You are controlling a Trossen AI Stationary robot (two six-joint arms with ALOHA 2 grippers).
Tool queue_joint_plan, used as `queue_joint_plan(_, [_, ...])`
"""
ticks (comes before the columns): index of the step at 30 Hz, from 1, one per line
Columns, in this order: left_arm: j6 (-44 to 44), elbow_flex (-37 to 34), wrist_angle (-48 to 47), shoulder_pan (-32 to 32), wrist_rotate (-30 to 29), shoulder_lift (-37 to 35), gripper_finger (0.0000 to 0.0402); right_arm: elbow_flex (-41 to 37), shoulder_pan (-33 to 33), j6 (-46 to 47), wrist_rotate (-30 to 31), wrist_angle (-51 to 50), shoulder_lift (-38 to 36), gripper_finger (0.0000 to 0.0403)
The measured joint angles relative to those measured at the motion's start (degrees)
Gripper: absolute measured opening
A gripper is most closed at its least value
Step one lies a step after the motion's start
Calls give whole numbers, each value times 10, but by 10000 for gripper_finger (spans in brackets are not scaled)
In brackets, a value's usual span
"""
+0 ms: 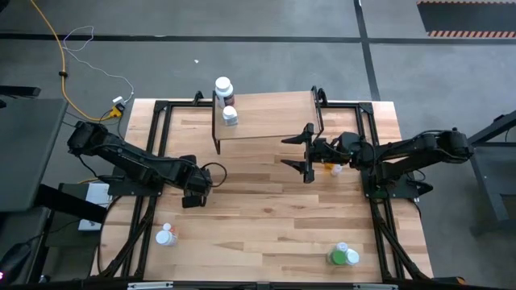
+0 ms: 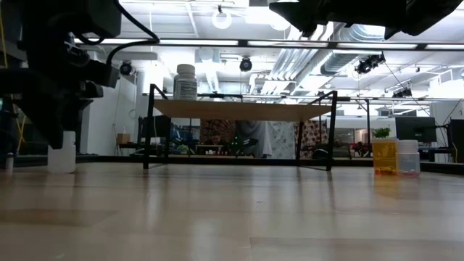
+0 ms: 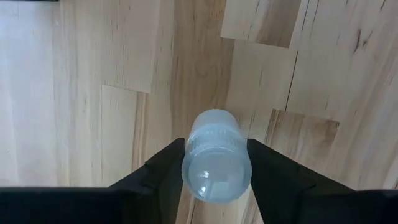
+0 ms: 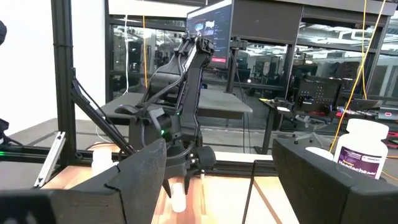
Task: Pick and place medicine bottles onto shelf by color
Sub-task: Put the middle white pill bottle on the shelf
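White bottle (image 3: 216,163) between left pincer (image 3: 216,171) fingers, touching; right pincer (image 1: 307,152) apart.

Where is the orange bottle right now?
In the high view the orange bottle lies on the table's right side, just under the right gripper, near the shelf's right end.
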Motion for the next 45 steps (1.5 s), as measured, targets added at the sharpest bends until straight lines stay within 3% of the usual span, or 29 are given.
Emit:
queue_joint_plan(8, [1,1,0,0,2,0,140,0,0,0,0,0,0,284])
queue_joint_plan(14, [22,45,-3,0,54,-2,138,0,0,0,0,0,0,284])
queue_joint_plan(20, [79,163,-15,0,55,-3,139,0,0,0,0,0,0,284])
queue_joint_plan(26, [155,325,-39,19,-59,17,137,0,0,-1,0,0,0,284])
queue_joint_plan(32, [233,492,-59,106,-118,93,137,0,0,-1,0,0,0,284])
queue_joint_plan(38, [261,641,-115,218,-112,209,137,0,0,0,0,0,0,284])
queue_joint_plan(45, [289,710,-148,302,-109,297,139,0,0,0,0,0,0,284])
